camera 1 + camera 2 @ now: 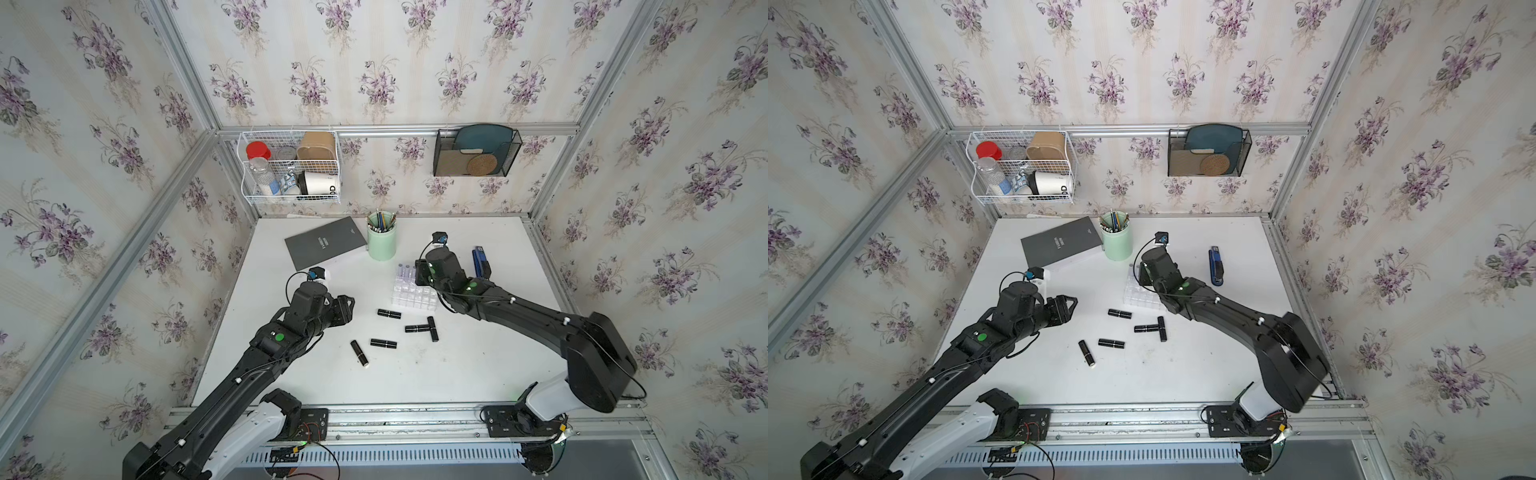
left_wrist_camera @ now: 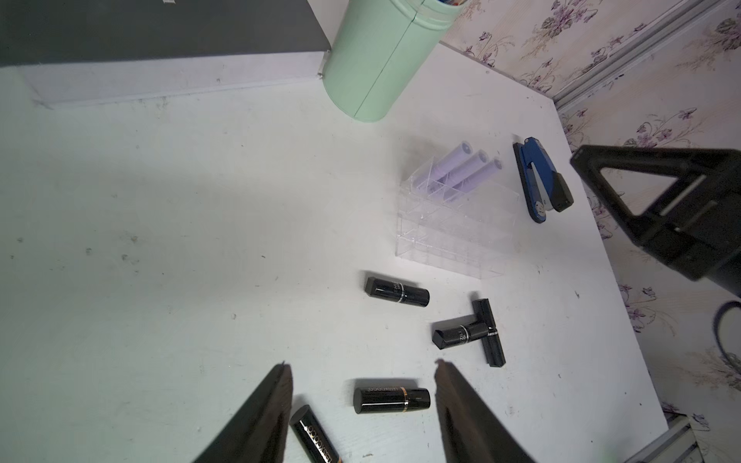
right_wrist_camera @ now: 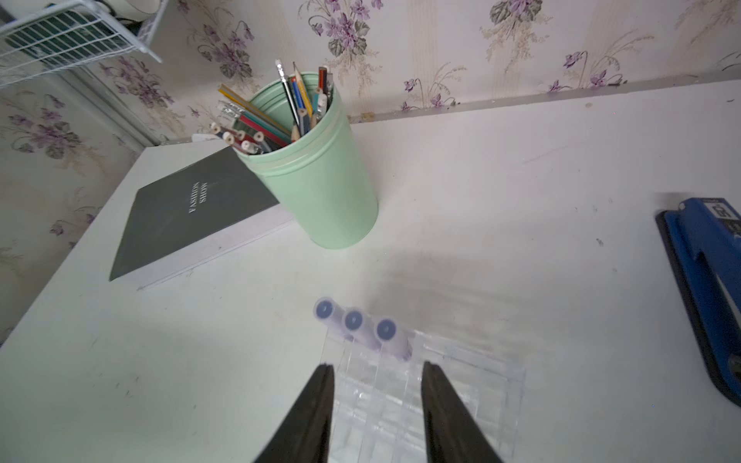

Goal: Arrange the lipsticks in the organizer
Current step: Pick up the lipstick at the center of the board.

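My right gripper hangs with its two black fingers parted and nothing between them, just over the small clear plastic organizer with its grid of square cells. My left gripper is likewise spread and empty, hovering off to the side of the loose tubes and touching none of them. Below my right fingers, the three slim pale lilac lipsticks stand side by side in one row of cells, the row along the organizer's edge that faces the mint-green cylindrical pen cup. Every other cell I can make out looks empty (the clear walls make that hard to swear to). Further out, on the white tabletop between my arms, all five glossy black lipsticks with thin silver or gold bands lie flat. One lies near the organizer's front edge, two touch each other in a T, and the last two rest nearer my left arm, close together but apart. The blue stapler sits just beyond the organizer and plays no part. By my reckoning the lilac share is done, three tubes of eight, and the whole black share remains. Each of the five must be lifted, stood on end and dropped into a free cell. I judge the touching pair the awkward ones, since gripping one may nudge its neighbour.
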